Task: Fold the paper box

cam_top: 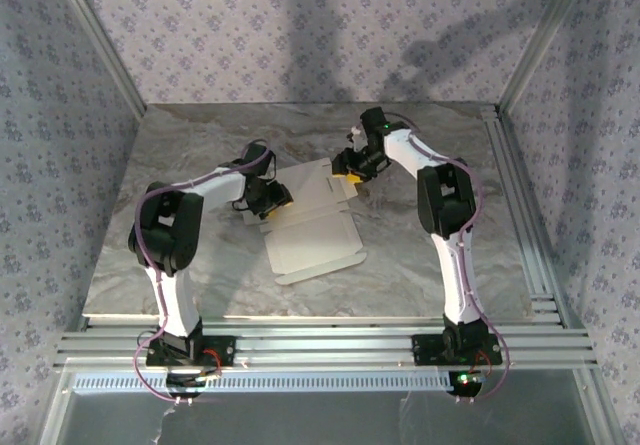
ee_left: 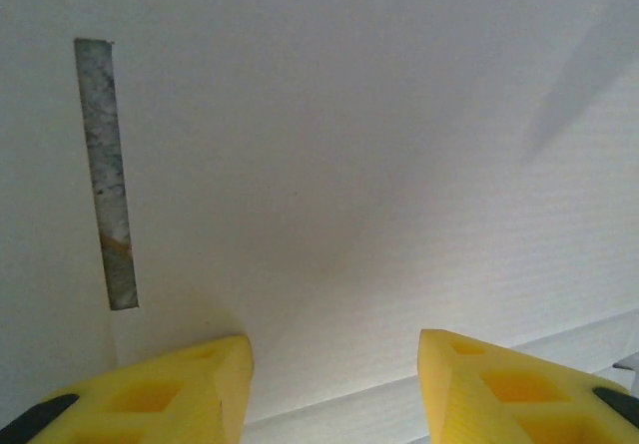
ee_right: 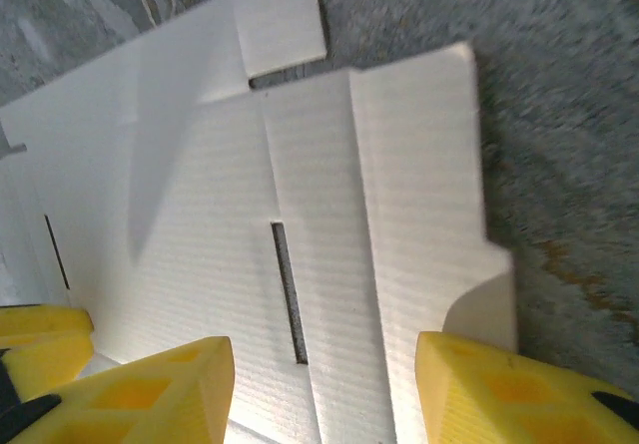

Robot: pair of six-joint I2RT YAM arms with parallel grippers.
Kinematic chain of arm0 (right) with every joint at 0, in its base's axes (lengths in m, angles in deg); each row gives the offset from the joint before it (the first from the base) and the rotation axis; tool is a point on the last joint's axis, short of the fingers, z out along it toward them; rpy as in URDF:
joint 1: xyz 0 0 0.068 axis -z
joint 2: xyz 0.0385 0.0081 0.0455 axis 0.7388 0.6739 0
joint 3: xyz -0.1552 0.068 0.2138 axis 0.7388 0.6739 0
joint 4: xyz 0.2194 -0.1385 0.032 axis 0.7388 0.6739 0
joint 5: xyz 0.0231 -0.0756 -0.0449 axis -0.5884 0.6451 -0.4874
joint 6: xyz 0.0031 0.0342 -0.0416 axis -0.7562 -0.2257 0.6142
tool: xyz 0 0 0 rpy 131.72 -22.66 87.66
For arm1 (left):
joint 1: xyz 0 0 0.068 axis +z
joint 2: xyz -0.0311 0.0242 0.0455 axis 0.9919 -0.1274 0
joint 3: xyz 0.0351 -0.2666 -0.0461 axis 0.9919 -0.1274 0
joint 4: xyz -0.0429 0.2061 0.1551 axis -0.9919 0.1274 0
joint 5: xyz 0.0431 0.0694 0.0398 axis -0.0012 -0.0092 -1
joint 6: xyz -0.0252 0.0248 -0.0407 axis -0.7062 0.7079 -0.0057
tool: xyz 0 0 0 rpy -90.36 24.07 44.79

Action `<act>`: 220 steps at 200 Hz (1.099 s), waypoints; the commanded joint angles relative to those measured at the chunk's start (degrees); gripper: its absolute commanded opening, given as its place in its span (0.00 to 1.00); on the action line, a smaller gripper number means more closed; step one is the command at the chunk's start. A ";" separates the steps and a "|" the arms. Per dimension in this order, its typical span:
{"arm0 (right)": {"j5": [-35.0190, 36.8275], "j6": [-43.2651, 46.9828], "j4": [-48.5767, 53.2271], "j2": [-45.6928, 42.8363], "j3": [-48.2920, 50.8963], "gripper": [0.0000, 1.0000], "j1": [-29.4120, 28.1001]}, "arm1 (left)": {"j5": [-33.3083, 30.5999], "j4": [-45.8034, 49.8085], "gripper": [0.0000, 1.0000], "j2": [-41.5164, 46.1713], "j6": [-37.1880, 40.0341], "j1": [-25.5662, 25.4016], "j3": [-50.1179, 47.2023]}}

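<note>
The paper box [cam_top: 312,237] lies unfolded and flat, white face up, around the middle of the table [cam_top: 430,265]. Its near flaps point toward the table's near edge, and its far part reaches up between the two grippers.

The left gripper [cam_top: 268,197] sits at the card's left edge, about halfway back. In its wrist view, the left gripper [ee_left: 334,349] has its yellow fingers [ee_left: 190,389] standing apart with nothing between them; only the white sheet [ee_left: 349,165] shows in the gap. The fingertips are low over the card, but I cannot tell whether they touch it. A narrow slot [ee_left: 107,175] cut in the card shows the marbled table through it.

Farther back, the right gripper [cam_top: 352,171] is over the card's far right corner. Seen from its wrist, the right gripper [ee_right: 324,354] is also spread and empty. It hangs above a creased panel of the box [ee_right: 200,224] with a thin slit [ee_right: 288,289]. Grey table [ee_right: 569,115] lies just to the right of the flap's edge. Contact with the card is again unclear.

A yellow piece [ee_right: 35,339] is cut off at the lower left of that view, too partial to identify. From above, both sets of fingers are small and partly hidden by the wrists.
</note>
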State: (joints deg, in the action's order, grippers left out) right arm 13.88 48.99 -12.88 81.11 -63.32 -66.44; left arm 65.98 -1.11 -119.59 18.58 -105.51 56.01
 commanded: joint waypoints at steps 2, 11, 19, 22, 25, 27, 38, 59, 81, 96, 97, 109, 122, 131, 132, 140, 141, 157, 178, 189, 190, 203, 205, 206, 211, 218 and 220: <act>0.29 0.29 4.40 0.89 -2.49 0.52 0.07 | -0.60 -0.66 0.48 -2.44 1.15 0.16 -1.20; 0.70 -0.13 4.36 0.15 -2.00 0.52 0.34 | -0.66 -0.65 0.48 -2.44 1.14 0.18 -1.22; 1.68 -0.43 3.84 -1.21 -0.94 0.52 0.62 | -0.69 -0.57 0.48 -2.44 1.26 0.20 -1.16; 1.84 -0.50 3.42 -1.82 -0.34 0.52 0.70 | -0.72 -0.55 0.48 -2.44 1.29 0.19 -1.14; 1.96 -0.50 2.98 -2.71 0.31 0.52 0.76 | -0.81 -0.50 0.48 -2.44 1.35 0.16 -1.13; 1.93 -0.52 2.49 -3.26 0.82 0.52 0.78 | -0.86 -0.44 0.48 -2.39 1.40 0.16 -1.13; 2.84 -0.91 0.02 -6.47 3.73 0.53 1.20 | -1.11 -0.39 0.48 -2.50 1.57 0.30 -1.13; 6.10 -1.72 -0.09 -9.51 5.22 0.54 2.70 | -1.52 0.11 0.48 -2.86 2.06 0.37 -1.05; 5.59 -2.22 2.24 -6.32 2.74 0.54 4.31 | -1.30 -0.14 0.48 -2.88 2.58 0.53 -1.14; 4.94 -1.81 4.55 -2.89 -0.46 0.54 4.19 | -1.30 -0.18 0.48 -2.96 2.93 0.51 -0.88; 4.91 -1.78 4.65 -2.69 -0.66 0.54 4.16 | -1.28 -0.15 0.48 -2.92 2.94 0.51 -0.87; 4.82 -1.48 5.99 -0.63 -2.84 0.54 3.55 | -1.21 0.05 0.48 -3.08 3.20 0.50 -0.63; 5.07 -1.25 7.36 1.10 -4.95 0.54 3.02 | -1.27 0.26 0.48 -3.29 3.46 0.64 -0.41; 4.49 -1.38 7.32 1.78 -5.55 0.53 2.82 | -1.26 0.46 0.48 -3.31 3.71 0.59 -0.34; 4.51 -1.44 7.36 1.85 -5.58 0.53 2.82 | -1.26 0.47 0.48 -3.36 3.68 0.59 -0.34; 4.36 -1.58 7.44 2.31 -6.09 0.53 2.71 | -1.26 0.49 0.48 -3.34 3.80 0.67 -0.34; 4.36 -1.62 7.51 2.38 -6.16 0.53 2.67 | -1.26 0.53 0.48 -3.33 3.81 0.68 -0.34; 3.93 -1.67 8.32 3.35 -7.43 0.53 2.38 | -1.26 0.56 0.48 -3.47 4.00 0.77 -0.21; 3.98 -1.18 9.61 4.24 -8.77 0.52 1.75 | -1.09 0.50 0.48 -3.58 4.08 0.77 -0.17; 3.48 -0.94 9.58 4.29 -8.60 0.52 1.43 | -0.99 0.49 0.48 -3.57 4.04 0.77 -0.17; 3.39 -0.91 9.59 4.29 -8.64 0.52 1.38 | -0.95 0.49 0.48 -3.58 4.06 0.77 -0.17; 2.57 -0.64 9.60 4.16 -8.34 0.51 1.04 | -0.84 0.48 0.48 -3.67 4.11 0.77 0.00; 2.39 -0.53 9.59 4.06 -8.23 0.51 0.98 | -0.84 0.49 0.48 -3.67 4.16 0.77 0.07; 2.36 -0.48 9.59 4.04 -8.19 0.50 0.93 | -0.87 0.49 0.48 -3.67 4.17 0.77 0.08; 2.17 -0.50 9.35 3.75 -7.93 0.50 0.73 | -0.82 0.42 0.48 -3.71 4.15 0.77 0.22; 2.10 -0.43 9.26 3.39 -7.51 0.49 0.53 | -0.74 0.51 0.48 -3.81 4.30 0.77 0.31; 2.12 -0.30 9.22 3.23 -7.40 0.49 0.42 | -0.73 0.56 0.48 -3.86 4.34 0.81 0.37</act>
State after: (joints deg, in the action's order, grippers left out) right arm 18.32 47.77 -5.95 84.17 -70.60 -64.69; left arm 66.42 -2.14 -120.11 21.38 -105.16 56.25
